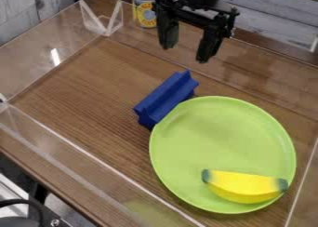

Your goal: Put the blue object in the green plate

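A yellow banana piece (245, 186) is lying in the green plate (218, 138); the blue object (166, 97) is resting on the table (87, 91), touching the plate's rim. Beyond, the pincer (187, 45) is hanging open and empty, so the reach is pending: descending onto the block comes next.

Blue object (166, 97) open above; green plate (224, 153) rim touching.

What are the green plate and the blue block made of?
The green plate looks like smooth plastic: one even bright color with a soft shine. The blue block seems to be painted wood or hard plastic; its flat, dull faces and sharp edges fit both, so I cannot tell which.
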### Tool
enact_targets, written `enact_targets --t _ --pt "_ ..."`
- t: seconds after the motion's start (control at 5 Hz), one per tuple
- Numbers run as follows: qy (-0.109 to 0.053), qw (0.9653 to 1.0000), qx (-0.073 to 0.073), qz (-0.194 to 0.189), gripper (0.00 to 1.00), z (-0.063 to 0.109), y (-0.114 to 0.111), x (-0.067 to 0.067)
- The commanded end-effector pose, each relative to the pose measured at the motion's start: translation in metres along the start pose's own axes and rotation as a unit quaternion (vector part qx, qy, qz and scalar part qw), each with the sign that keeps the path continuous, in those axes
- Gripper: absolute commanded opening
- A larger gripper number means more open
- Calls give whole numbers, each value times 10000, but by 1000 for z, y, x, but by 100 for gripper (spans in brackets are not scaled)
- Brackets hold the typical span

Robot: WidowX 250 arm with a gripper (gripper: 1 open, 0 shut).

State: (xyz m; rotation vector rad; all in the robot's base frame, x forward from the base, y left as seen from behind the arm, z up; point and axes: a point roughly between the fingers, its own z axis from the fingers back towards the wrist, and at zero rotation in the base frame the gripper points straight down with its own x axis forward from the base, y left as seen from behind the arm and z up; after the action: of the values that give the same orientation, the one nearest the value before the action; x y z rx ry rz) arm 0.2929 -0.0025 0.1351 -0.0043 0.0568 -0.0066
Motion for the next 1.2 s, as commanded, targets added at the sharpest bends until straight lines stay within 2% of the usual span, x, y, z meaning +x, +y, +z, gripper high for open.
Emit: enact_targets --t 0.0,0.2,0.4,1.0 --pt "-13 9999 -3 -109 100 -12 1 0" --pt "-61 9994 21 -329 100 -29 2 -4" --pt "-113 9980 49 -613 100 -38 4 -2" --pt "-157 9939 72 -1086 100 -55 10 0"
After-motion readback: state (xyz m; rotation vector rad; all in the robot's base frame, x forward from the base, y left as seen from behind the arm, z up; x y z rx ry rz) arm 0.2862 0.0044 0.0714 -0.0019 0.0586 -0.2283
